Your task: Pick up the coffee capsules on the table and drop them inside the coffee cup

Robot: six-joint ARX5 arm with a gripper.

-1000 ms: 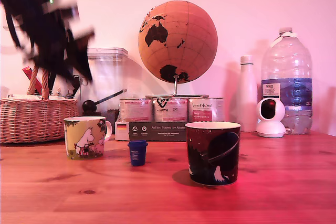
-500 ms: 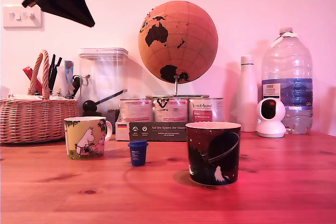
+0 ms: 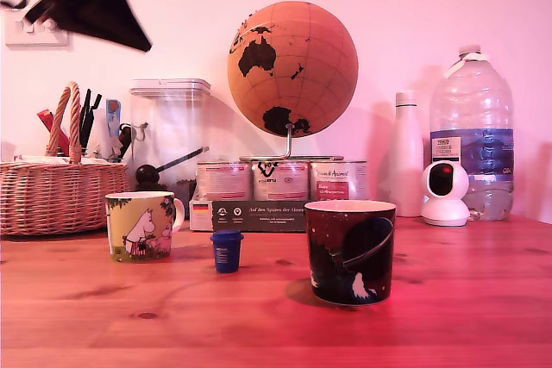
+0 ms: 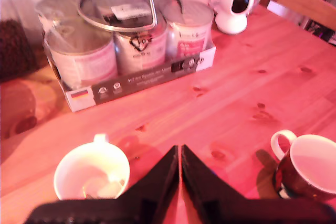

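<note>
A dark blue coffee capsule [image 3: 227, 250] stands on the wooden table between two mugs. On the exterior view's left is a cartoon-printed coffee cup [image 3: 141, 226], on its right a dark mug [image 3: 349, 251]. My gripper [image 3: 138, 39] hangs high in the exterior view's top left corner, far above the cup. In the wrist view the gripper [image 4: 179, 151] has its fingers pressed together with nothing between them. It sits over the table between the white-lined cup [image 4: 92, 176] and the dark mug [image 4: 307, 170]. A pale capsule [image 4: 106, 186] lies inside the cup. The blue capsule is hidden in the wrist view.
A wicker basket [image 3: 56, 196] stands at the exterior view's left. Behind the mugs are a clear canister [image 3: 172, 131], a boxed row of tins [image 3: 280, 191] under a globe [image 3: 291, 68], a white bottle [image 3: 407, 154], a small white camera [image 3: 446, 193] and a large water bottle [image 3: 473, 131].
The arm rose from in front of the basket to the top left corner of the exterior view. Over the last half second it was still moving. Mugs and blue capsule have not moved.
</note>
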